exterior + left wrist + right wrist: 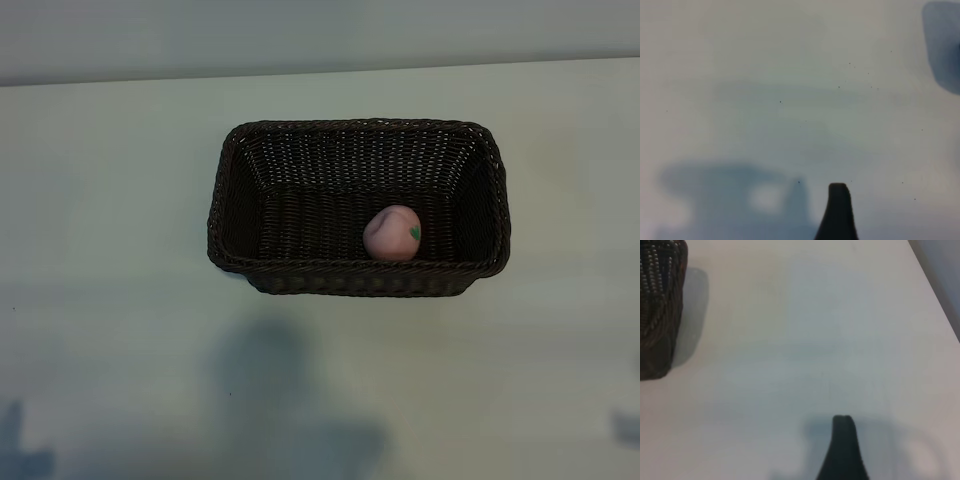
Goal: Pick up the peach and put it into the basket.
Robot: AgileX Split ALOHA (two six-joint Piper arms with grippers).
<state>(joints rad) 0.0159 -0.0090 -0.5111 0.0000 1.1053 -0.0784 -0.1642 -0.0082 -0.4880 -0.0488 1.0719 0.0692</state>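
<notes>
A large rectangular dark-brown woven wicker basket (300, 150) with sloped sides and a braided rim stands on the pale, plain table (110, 200), a little toward the far side in the exterior view and roughly central from left to right. Inside it lies the small round pale-pink peach (392, 233) with a tiny green leaf mark on its right flank. The peach rests on the basket's floor, right of the middle, close against the inner wall of the long side nearest the camera. It is free of any grasp.

Neither arm is over the basket. In the exterior view only blurred dark shapes show at the lower left and lower right corners, too indistinct to tell what they are, and a soft shadow falls across the table below the basket.

The left tool (838, 215) shows in the left wrist view only as one dark fingertip rising over bare table with grey shadows beyond it; it is released, jaws spread wide, grasping nothing.

The right tool (842, 452) shows likewise as a single dark fingertip in the right wrist view, over bare table with its own shadow beside it. It too is released and empty. In that view a corner of the wicker basket (657, 310) appears well apart from the fingertip, and the table's edge runs along the far corner.
</notes>
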